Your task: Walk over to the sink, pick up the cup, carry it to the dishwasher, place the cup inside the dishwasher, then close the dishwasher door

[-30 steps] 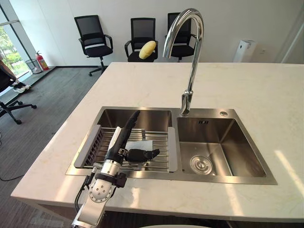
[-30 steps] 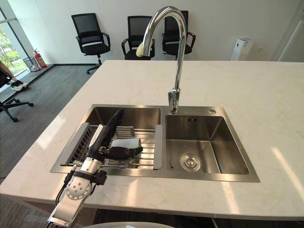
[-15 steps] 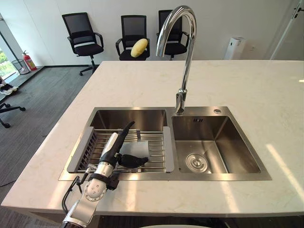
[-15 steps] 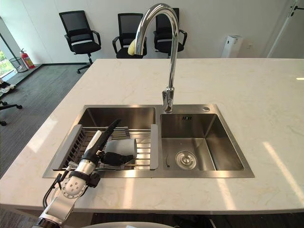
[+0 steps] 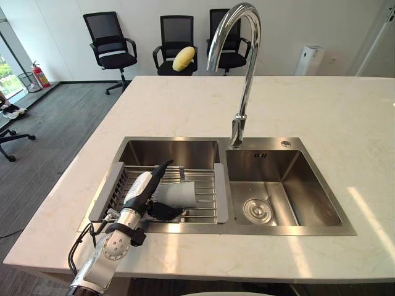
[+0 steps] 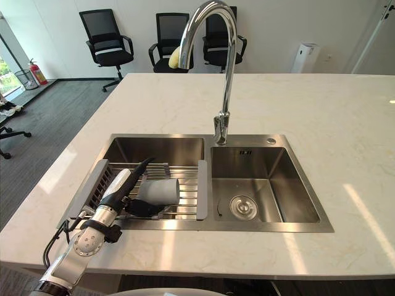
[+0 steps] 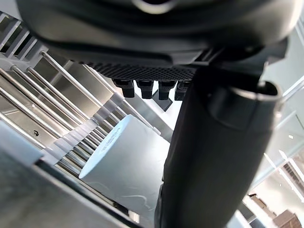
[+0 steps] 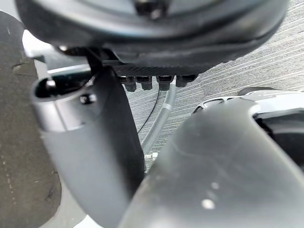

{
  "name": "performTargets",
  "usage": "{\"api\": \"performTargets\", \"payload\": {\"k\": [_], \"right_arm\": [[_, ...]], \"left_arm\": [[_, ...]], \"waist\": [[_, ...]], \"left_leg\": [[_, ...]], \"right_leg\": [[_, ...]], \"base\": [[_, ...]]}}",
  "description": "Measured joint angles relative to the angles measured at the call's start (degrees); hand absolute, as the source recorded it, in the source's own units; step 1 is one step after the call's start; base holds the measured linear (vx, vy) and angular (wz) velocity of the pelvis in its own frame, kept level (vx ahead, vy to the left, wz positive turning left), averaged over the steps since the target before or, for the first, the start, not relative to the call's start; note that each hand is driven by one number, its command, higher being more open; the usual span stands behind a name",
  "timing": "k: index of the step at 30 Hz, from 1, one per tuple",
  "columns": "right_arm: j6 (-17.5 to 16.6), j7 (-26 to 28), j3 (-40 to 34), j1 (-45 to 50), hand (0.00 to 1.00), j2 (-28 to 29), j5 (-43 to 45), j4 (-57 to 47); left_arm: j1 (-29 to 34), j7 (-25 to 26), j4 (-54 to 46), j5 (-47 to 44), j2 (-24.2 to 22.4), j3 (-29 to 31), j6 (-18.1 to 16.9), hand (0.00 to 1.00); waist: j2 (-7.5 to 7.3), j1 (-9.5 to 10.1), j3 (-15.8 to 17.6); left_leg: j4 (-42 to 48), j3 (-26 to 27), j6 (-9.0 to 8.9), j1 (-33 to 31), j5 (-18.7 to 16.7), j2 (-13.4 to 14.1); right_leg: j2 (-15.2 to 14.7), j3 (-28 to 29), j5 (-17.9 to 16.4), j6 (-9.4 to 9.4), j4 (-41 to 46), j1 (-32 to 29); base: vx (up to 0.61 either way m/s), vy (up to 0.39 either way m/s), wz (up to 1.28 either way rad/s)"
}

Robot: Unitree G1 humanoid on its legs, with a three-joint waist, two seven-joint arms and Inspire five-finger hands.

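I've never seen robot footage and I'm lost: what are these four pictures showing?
A humanoid robot is at a pale counter. The two wide pictures come from its head camera's two eyes, looking down at a steel double sink with a tall faucet. The two dark close-ups come from cameras on its wrists. A pale cup lies on its side on a rack across the left basin. The left hand reaches over it, fingers straight, thumb beside the cup; nothing is gripped yet. The right hand shows in its own wrist view, over grey floor.
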Motion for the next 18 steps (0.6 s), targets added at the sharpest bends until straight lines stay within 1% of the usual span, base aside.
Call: {"api": "performTargets", "payload": {"k": [6,18], "right_arm": [[0.1,1.0,0.0,0.0,1.00,-0.4,0.0,0.0],[1.2,2.1,0.0,0.1,1.00,-1.3,0.0,0.0]], "left_arm": [[-1.2,-0.9,0.0,2.2,2.7,0.0,0.0,1.00],[-5.2,-2.6,1.4,7.3,5.1,-1.3,0.9,1.00]], "waist": [[-0.04,0.02,0.1],[-0.02,-0.24,0.1]], "left_leg": [[0.0,0.0,0.00,0.0,0.0,0.0],[-0.1,0.1,0.00,0.1,0.0,0.0]], "right_leg": [[0.0,0.0,0.0,0.03,-0.3,0.0],[0.1,0.1,0.1,0.05,-0.4,0.0]], "base": [[0.00,0.000,0.00],[0.00,0.000,0.00]]}}
